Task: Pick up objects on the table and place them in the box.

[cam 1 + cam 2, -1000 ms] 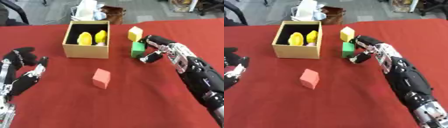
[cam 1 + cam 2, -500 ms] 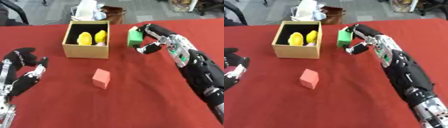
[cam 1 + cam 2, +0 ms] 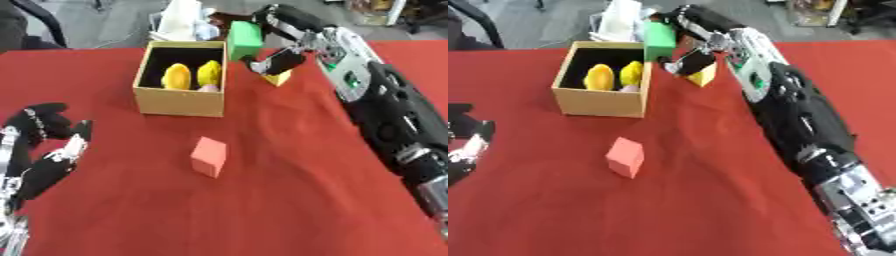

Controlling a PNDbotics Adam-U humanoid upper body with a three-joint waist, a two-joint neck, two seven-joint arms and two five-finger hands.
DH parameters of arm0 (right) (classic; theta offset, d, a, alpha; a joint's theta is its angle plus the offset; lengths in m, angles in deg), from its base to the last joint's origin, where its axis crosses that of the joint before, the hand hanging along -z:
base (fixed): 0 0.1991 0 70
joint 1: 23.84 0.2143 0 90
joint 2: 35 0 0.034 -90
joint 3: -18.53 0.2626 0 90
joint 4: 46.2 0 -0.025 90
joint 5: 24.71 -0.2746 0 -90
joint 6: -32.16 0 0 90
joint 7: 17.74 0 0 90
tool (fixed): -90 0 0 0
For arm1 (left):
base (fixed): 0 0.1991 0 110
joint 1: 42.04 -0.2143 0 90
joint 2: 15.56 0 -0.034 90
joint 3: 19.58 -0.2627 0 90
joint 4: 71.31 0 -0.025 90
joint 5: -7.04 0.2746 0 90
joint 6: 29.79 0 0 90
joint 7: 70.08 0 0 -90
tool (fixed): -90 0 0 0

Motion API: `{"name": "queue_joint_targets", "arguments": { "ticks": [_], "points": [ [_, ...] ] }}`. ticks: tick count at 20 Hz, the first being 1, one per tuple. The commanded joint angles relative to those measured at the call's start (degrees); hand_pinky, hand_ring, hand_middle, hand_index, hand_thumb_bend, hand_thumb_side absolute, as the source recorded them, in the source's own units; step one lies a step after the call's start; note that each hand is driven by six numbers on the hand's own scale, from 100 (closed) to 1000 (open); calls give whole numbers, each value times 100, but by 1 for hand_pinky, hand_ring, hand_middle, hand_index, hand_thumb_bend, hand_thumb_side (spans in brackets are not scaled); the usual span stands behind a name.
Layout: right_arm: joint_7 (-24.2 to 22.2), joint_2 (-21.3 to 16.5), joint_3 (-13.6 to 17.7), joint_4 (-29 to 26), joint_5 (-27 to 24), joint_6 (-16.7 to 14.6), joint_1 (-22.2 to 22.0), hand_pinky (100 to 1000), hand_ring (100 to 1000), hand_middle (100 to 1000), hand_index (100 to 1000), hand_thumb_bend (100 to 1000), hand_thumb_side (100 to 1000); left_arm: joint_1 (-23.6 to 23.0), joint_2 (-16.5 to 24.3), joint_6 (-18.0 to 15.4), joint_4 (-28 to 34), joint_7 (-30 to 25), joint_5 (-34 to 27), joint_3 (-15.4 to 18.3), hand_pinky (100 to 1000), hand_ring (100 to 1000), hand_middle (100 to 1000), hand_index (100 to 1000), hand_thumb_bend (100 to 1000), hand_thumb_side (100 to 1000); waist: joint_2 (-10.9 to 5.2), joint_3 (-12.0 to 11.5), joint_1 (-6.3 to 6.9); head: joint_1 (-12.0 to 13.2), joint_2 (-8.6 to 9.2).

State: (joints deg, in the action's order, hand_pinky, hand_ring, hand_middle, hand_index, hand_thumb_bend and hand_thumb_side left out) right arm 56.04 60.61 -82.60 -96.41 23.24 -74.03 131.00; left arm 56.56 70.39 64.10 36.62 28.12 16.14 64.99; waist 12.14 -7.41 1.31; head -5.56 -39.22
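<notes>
One green block (image 3: 244, 40) has risen off the table since a second ago and now hangs by the box's (image 3: 178, 102) far right corner, pinched in the right hand's (image 3: 284, 35) curled fingers. Release probably comes next. The left hand (image 3: 44, 155) idles, fingers relaxed.

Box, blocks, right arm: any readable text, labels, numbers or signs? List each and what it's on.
None can be read.
Cardboard box: plain walls, no print visible.
Green block in the right hand, yellow block, red block: plain faces.
Right forearm: small green patch, too blurred to read.
</notes>
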Motion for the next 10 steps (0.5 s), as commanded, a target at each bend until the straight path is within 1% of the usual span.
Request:
{"name": "queue_joint_targets", "arguments": {
  "ticks": [1,4,5,6,7,9,10],
  "points": [
    [87,175,211,284,295,132,190,712,624,564,730,100,302,81,-82,-66,19,-48,-38,-32,611,533,511,720,415,372,-76,-79,-62,-143,88],
    [213,393,342,572,555,217,219,714,637,584,770,100,329,96,-148,-111,-9,-83,-48,-67,615,533,510,720,413,373,-53,-188,-65,-246,95],
    [250,445,368,646,643,239,224,719,653,614,811,100,375,102,-160,-121,-16,-93,-50,-75,616,533,510,720,412,374,-48,-211,-67,-274,93],
    [289,493,389,717,741,268,224,722,666,642,828,100,395,108,-173,-130,-22,-105,-53,-83,617,533,510,720,412,374,-43,-233,-69,-303,91],
    [330,530,407,771,841,284,223,733,694,702,868,145,451,111,-182,-136,-27,-114,-54,-89,617,532,510,720,412,375,-39,-247,-71,-320,91],
    [398,577,425,844,1027,291,209,742,715,741,889,182,493,107,-187,-145,-36,-127,-50,-91,618,532,510,720,411,376,-34,-261,-81,-335,88],
    [422,588,436,869,1098,282,203,745,721,749,894,188,498,102,-188,-148,-40,-128,-49,-87,619,533,510,720,411,376,-33,-262,-88,-338,84]
  ]
}}
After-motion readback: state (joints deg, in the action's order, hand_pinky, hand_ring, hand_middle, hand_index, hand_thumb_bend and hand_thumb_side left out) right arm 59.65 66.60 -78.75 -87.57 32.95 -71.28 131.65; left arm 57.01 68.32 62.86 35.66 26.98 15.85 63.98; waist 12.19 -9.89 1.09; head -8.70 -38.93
